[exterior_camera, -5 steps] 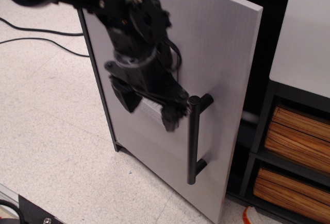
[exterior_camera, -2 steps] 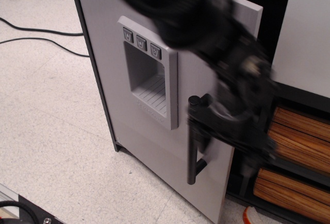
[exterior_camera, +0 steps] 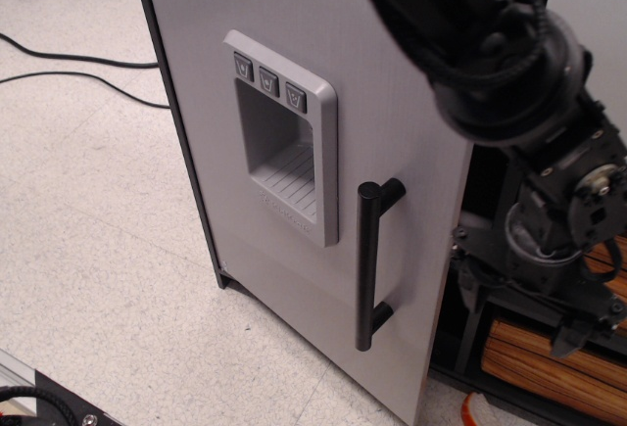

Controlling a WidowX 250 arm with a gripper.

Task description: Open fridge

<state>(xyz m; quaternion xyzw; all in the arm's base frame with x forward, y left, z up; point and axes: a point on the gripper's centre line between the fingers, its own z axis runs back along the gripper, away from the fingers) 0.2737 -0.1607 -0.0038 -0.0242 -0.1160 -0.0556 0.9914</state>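
Observation:
The fridge [exterior_camera: 392, 152] stands in the middle, its light grey door facing me. A recessed three-button dispenser panel [exterior_camera: 279, 152] is on the door. The vertical black bar handle [exterior_camera: 367, 264] is near the door's right, free edge. That edge stands a little out from the dark frame, with a dark gap behind it. My arm comes down from the top right, past the door's free edge. My gripper [exterior_camera: 534, 313] hangs low to the right of the door, apart from the handle. It holds nothing that I can see, and its jaws are too dark and cluttered to read.
A white-topped cabinet [exterior_camera: 593, 15] with dark shelves and wooden-looking bins [exterior_camera: 519, 353] stands right behind the gripper. Black cables [exterior_camera: 78, 64] lie on the speckled floor at the left. A dark base plate [exterior_camera: 59, 402] is at the bottom left corner.
My arm has swung from in front of the door's left part, across the handle, to the right of the door's free edge. The dispenser panel is now uncovered. The door looks unmoved.

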